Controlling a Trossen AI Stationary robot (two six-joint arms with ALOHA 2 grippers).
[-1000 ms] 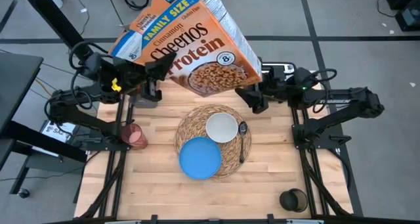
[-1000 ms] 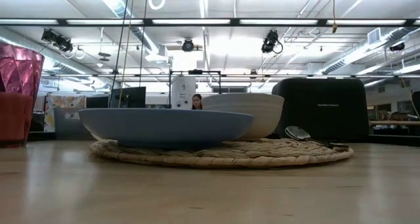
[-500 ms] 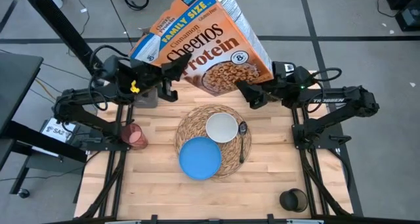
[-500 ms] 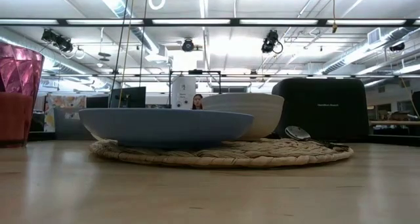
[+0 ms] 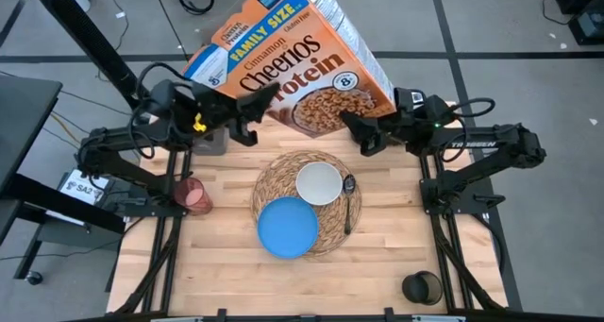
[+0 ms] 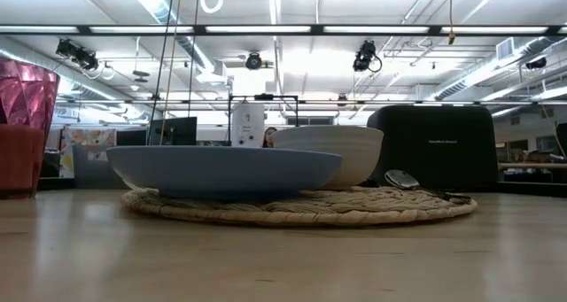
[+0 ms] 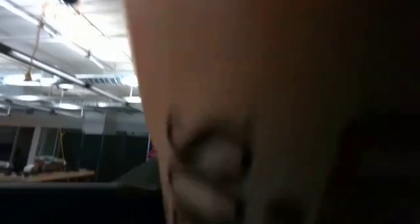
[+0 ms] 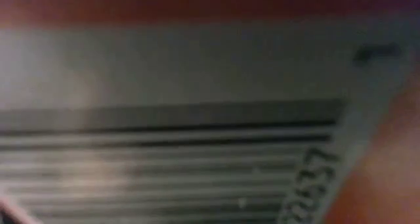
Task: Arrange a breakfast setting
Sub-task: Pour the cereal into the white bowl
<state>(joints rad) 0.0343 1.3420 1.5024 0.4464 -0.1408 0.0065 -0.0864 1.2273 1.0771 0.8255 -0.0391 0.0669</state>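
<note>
A tilted Cheerios box (image 5: pixel 293 62) is held aloft above the table's far edge, with the left gripper at its left edge and the right gripper at its lower right corner. Bowl (image 5: pixel 319 182), plate (image 5: pixel 288 228) and spoon (image 5: pixel 348 199) are set on the placemat (image 5: pixel 274 176); the cup (image 5: pixel 192 194) stands left.

both arms are matte black, looped black cables; left one's got a small yellow tag (image 5: pixel 195 126), right has white lettering (image 5: pixel 466 144).

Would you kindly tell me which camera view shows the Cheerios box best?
The high view: most of the orange Cheerios box shows tilted, lettering readable. The left wrist view shows only a blurred orange surface, the right wrist view its barcode; the low view misses it.
</note>
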